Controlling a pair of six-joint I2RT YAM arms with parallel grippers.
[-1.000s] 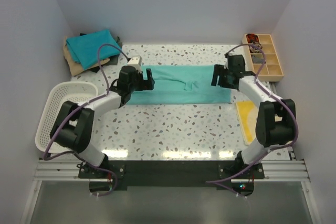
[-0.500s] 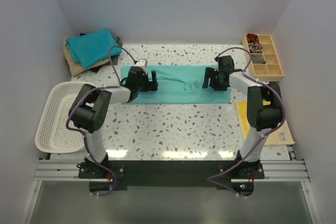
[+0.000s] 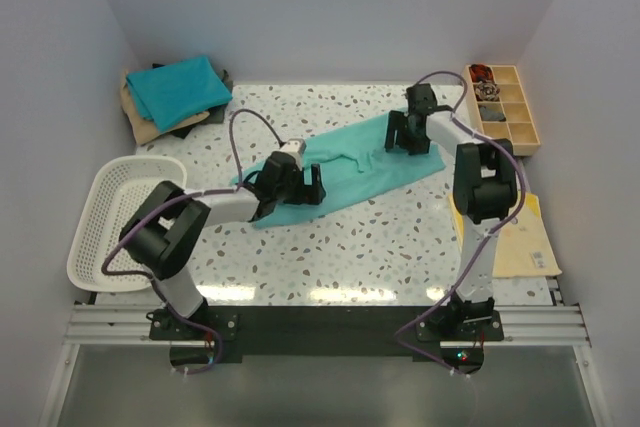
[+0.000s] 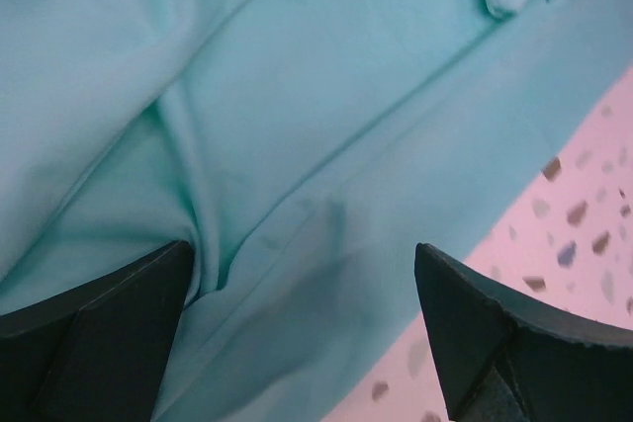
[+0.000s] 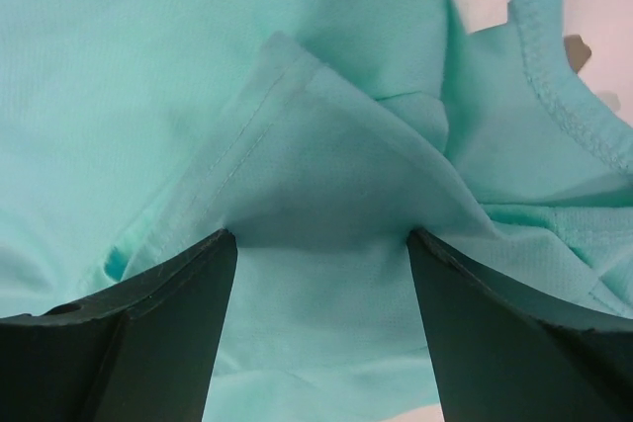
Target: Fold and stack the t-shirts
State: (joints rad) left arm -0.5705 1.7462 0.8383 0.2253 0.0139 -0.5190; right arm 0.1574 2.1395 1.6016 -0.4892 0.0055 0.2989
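Note:
A light sea-green t-shirt [image 3: 352,163] lies as a long folded strip slanting across the table, near-left to far-right. My left gripper [image 3: 300,185] is over its near-left end, open, fingers wide apart on flat cloth [image 4: 297,96]. My right gripper [image 3: 408,135] is on its far-right end, open, both fingertips pressed into the cloth [image 5: 148,66] with a raised fold and hem tented between them. A teal-blue folded t-shirt [image 3: 178,89] tops a stack at the back left, with a tan one [image 3: 138,123] and a dark one [image 3: 192,125] under it.
A white mesh basket [image 3: 105,222] stands at the left edge. A wooden compartment tray [image 3: 505,112] sits at the back right. Flat yellow and tan sheets [image 3: 512,242] lie at the right, beside the right arm's base. Speckled tabletop [image 3: 340,247] shows in front of the shirt.
The sea-green shirt has swung from lying straight across to slanting. My left gripper came nearer and rightward with its end; my right gripper went farther back with its end.

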